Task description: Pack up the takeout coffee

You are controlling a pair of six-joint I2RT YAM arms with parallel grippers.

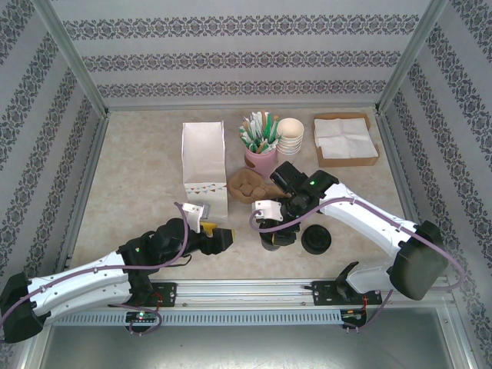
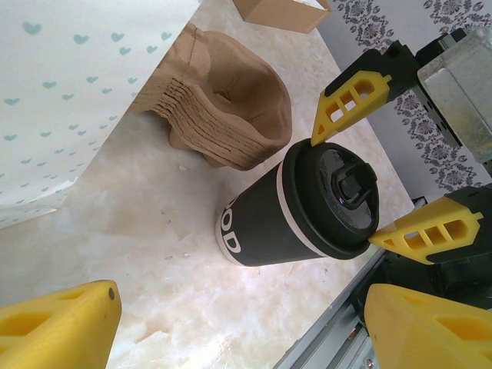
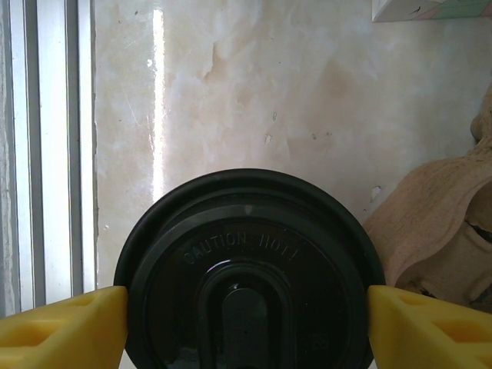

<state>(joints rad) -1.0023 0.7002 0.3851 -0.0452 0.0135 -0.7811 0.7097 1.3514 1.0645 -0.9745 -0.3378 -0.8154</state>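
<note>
mid-frame, right gripper (image 3: 247, 300) pinches the lid of the coffee cup (image 2: 257, 219), likely to lift it; left gripper (image 1: 217, 238) gapes wide, empty.

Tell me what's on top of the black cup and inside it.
A black lid caps the cup, with the right gripper straddling its rim. The lid covers the inside, so the contents can't be seen.
</note>
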